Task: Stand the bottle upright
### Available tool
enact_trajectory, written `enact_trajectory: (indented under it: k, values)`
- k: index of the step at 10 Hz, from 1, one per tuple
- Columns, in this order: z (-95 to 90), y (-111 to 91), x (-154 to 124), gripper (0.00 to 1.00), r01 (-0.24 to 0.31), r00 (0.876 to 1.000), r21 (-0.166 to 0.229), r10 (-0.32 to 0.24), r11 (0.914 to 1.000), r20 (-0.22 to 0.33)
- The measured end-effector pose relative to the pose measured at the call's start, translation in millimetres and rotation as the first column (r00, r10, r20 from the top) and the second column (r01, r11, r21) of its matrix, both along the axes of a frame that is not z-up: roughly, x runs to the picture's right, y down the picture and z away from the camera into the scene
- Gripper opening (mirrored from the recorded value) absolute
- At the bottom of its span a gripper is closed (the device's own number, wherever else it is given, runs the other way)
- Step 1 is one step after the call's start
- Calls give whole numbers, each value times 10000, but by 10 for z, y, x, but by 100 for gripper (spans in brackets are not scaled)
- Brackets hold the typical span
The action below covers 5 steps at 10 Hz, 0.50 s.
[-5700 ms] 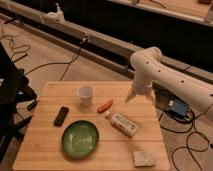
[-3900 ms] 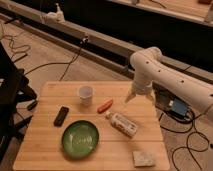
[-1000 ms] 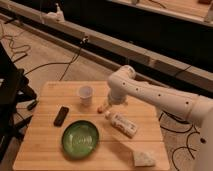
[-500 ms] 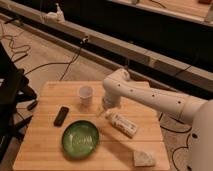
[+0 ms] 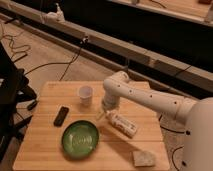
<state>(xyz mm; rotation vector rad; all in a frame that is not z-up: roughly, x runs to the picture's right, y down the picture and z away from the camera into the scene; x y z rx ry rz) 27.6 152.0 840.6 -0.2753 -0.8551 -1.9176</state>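
— Is any writing made out on the bottle [image 5: 124, 125]?

— A pale printed label is seen along its white body, but no word or brand can be read. The other things are seen to be plain.

— And how is it lying?

— It is laid flat on the wooden counter [image 5: 45, 150], right of centre. Its long axis is set on a diagonal, from the middle of the counter down toward the near right corner. The upper-left end looks the narrower one, though the cap cannot be told for certain.

— The gripper [image 5: 105, 109]?

— It is held low over that upper-left end of the bottle, at the tip of the white arm [image 5: 150, 99] reaching in from the right. The fingers are spread wide and nothing is gripped between them. Whether the bottle is touched cannot be told.

— Containers?

— A white cup [image 5: 86, 94] is stood upright just left of the gripper; what is in it cannot be told. A green bowl [image 5: 80, 139] is set near the front, left of the bottle, and only its own glazed inside is shown.

— Anything more?

— A black slab [image 5: 61, 115] is laid left of the bowl, and a pale block [image 5: 144, 158] is placed by the front right edge.
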Motion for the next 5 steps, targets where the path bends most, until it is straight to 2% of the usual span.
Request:
enact_trajectory:
  k: [5]
  values:
    - [203,68,175,80,349,9986,-139,-354,9993,-395]
